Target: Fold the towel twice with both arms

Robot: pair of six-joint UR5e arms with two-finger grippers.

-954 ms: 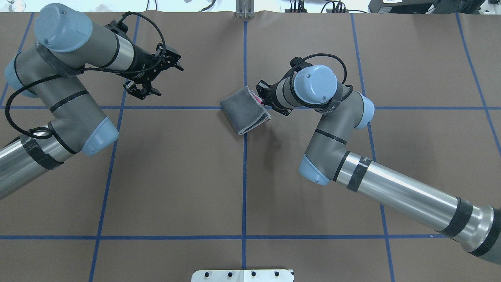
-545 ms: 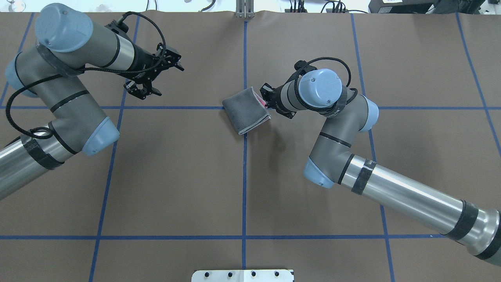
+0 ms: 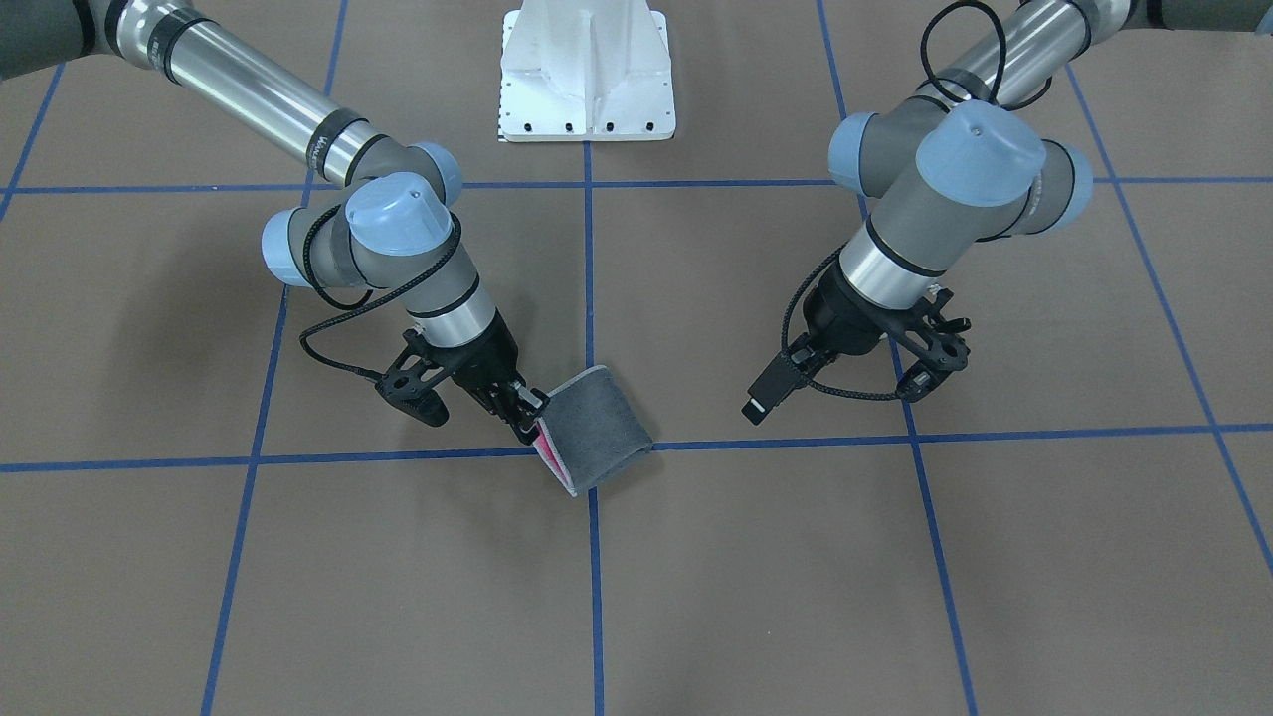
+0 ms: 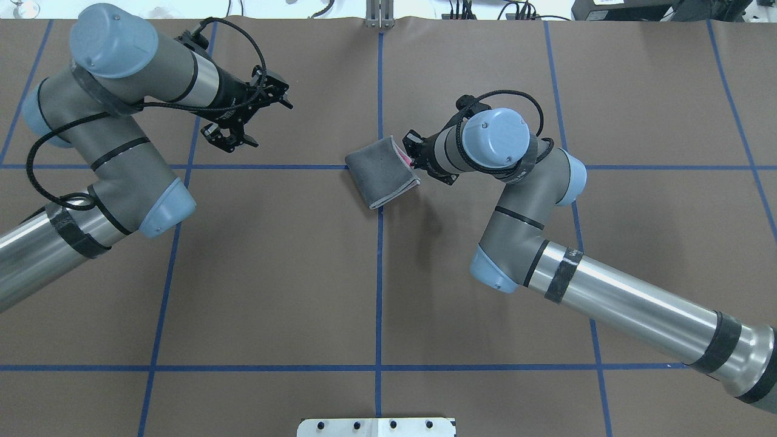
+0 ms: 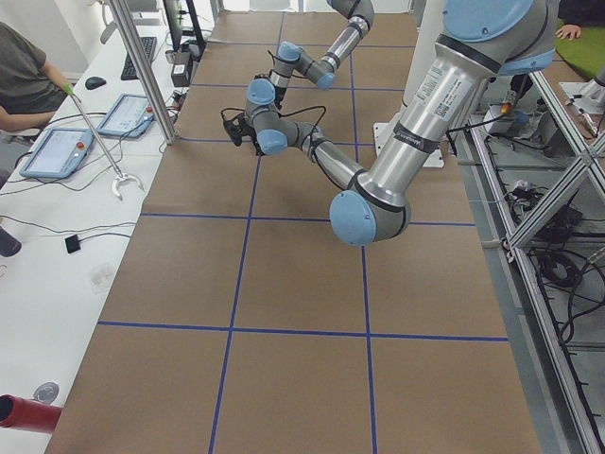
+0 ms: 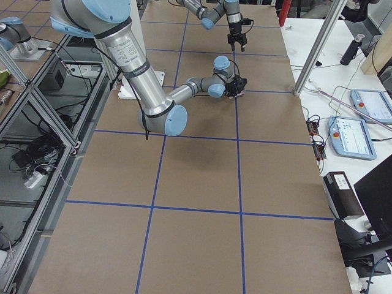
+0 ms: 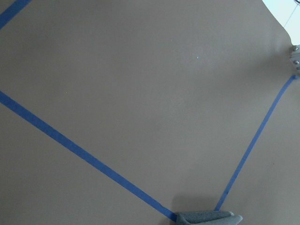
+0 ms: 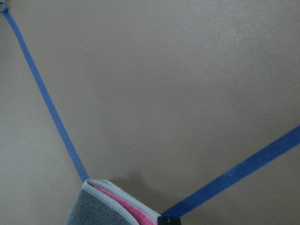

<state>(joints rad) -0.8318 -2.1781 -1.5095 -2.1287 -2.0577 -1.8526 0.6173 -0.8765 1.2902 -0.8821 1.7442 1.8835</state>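
The towel lies folded near the table's middle, grey face out, with pink showing at its layered edge. My right gripper is at that edge. Its jaws are shut, pinching the towel's layered edge. The right wrist view shows the towel's bordered corner at the bottom. My left gripper hovers open and empty well to the left of the towel. In the left wrist view the towel is a small grey shape at the bottom edge.
Blue tape lines divide the brown table cover into squares. The white robot base stands at the near edge. A metal post is at the far edge. A person sits at a side desk with tablets.
The right arm drew back a little to the right and the towel shifted slightly that way. The left arm swung slightly right and farther from the robot.
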